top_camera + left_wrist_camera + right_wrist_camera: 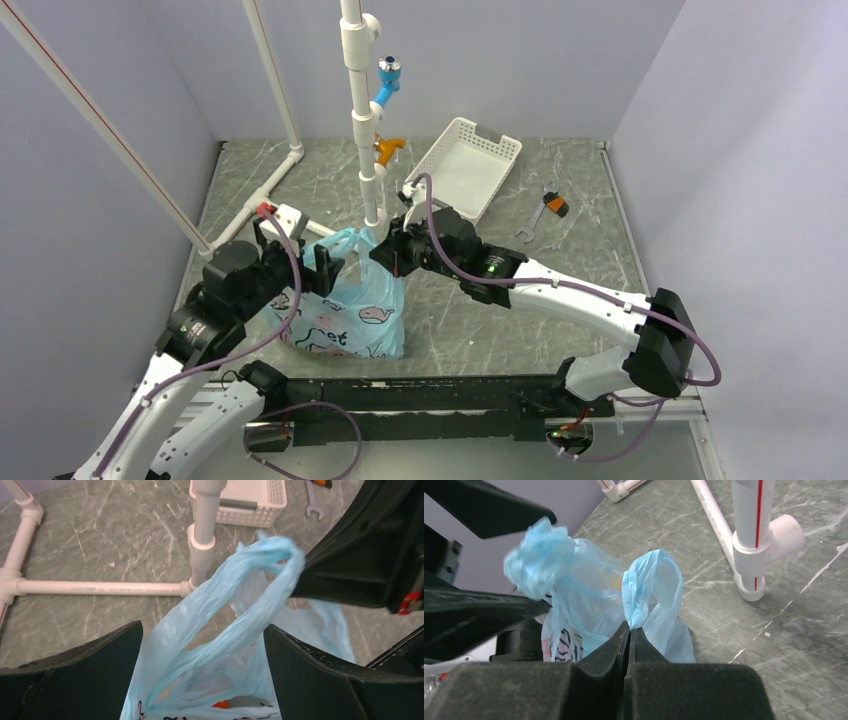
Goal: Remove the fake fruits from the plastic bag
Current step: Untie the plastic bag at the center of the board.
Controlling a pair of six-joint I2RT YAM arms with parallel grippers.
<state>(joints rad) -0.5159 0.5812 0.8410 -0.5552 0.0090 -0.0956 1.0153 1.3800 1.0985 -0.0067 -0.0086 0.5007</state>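
The bag (345, 305) stands on the table (500, 330) at the left, just in front of the upright of the pipe frame (365, 120), with its mouth up and both handles raised. Its crinkled film hides nearly all of the fruits (220, 704). The left wrist view shows only an orange sliver low in the mouth, partly covered by the film. The right wrist view shows a faint yellow patch through the plastic, and no grapes can be made out.

The right gripper (629, 627) has its jaws pressed together on one handle loop, pinching it near the top. The left gripper (201, 627) is spread wide, with a finger on each side of the bag's top, and grips nothing. Whether its fingers touch the film cannot be told. The other handle is a bunched wad between them.

The table is grey-green with pale marble veins. A basket (465, 165) sits tilted at the back, and a wrench (545, 210) lies to its right. Plain pale walls (720, 120) close in three sides.
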